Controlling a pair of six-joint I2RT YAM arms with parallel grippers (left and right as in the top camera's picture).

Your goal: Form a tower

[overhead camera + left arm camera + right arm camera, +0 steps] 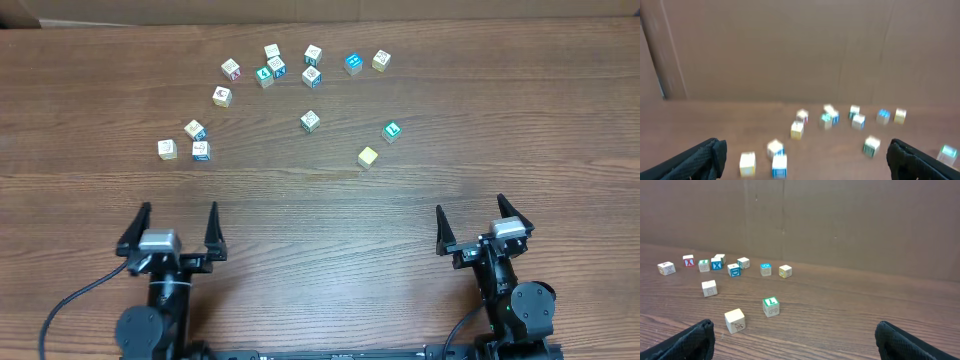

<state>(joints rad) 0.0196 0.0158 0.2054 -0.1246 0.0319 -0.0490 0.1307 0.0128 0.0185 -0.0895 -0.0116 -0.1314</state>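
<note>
Nearest, the left gripper (178, 210) and right gripper (471, 206) are raised above the near edge of the table (400, 200), jaws spread wide and empty. They are well apart from the wooden cubes (310, 120), which lie scattered singly over the far half, no tower stacked yet. Only the overhead view shows the whole spread; the left wrist view is blurred, while the right wrist view shows a brown cardboard wall (840, 220) behind, a white X on a blue cube (716, 265) and an L-like mark on a green-topped cube (770, 305).
</note>
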